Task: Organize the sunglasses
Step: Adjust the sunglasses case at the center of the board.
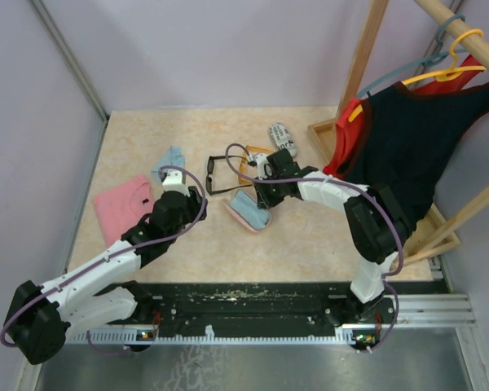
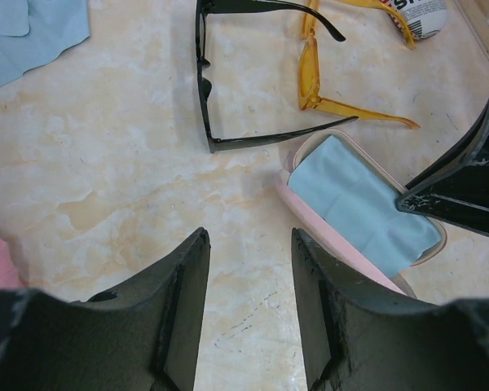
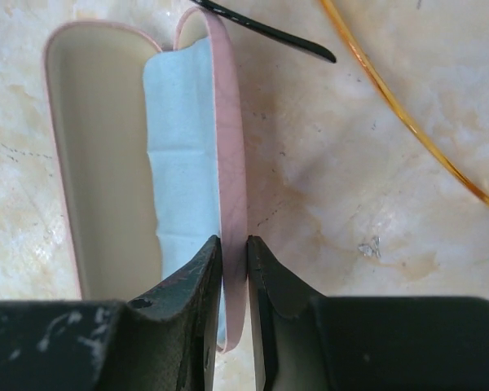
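Two unfolded: black sunglasses (image 2: 204, 81), orange sunglasses (image 2: 310, 77)

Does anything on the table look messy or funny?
Yes. The black sunglasses and orange sunglasses lie unfolded with their arms crossing, outside the open pink case, which holds only a blue cloth.
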Tool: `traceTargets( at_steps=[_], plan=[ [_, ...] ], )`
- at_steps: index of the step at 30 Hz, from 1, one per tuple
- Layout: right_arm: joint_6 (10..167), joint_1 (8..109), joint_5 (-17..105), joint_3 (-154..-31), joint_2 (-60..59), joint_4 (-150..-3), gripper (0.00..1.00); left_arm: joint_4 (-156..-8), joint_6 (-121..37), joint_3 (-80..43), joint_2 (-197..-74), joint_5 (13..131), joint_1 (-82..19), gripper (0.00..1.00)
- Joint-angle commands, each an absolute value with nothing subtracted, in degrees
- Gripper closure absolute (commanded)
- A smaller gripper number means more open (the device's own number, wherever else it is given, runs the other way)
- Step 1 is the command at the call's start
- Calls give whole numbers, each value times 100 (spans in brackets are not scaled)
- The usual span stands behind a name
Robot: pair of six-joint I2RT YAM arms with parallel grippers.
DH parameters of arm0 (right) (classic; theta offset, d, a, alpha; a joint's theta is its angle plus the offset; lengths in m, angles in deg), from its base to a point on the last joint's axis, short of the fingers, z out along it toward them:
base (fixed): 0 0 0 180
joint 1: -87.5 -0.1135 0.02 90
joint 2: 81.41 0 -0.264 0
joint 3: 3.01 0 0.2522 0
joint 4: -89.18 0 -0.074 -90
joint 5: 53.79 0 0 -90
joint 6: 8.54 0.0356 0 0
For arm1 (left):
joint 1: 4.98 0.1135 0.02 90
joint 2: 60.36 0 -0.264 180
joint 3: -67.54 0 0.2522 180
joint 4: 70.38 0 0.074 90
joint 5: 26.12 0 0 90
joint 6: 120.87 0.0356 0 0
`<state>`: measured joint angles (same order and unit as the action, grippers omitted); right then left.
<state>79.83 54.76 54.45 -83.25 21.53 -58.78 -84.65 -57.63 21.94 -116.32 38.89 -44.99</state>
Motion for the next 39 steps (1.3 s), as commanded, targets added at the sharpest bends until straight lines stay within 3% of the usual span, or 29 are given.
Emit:
traceTargets(
  at_steps=[1, 30, 39],
  plan=[
    [8661, 5454, 5105, -8157, 1553, -6227, 81, -8510, -5744, 2196, -11529, 3936, -4471, 49],
    [11172, 5120, 5023, -6481, 794, -7433, 82, -8493, -5776, 2189, -11583, 4082, -4471, 49],
    [11815, 4976, 4770, -5974, 483, -8048, 70, -8501, -5781, 2196, -11586, 4077, -4471, 49]
  ],
)
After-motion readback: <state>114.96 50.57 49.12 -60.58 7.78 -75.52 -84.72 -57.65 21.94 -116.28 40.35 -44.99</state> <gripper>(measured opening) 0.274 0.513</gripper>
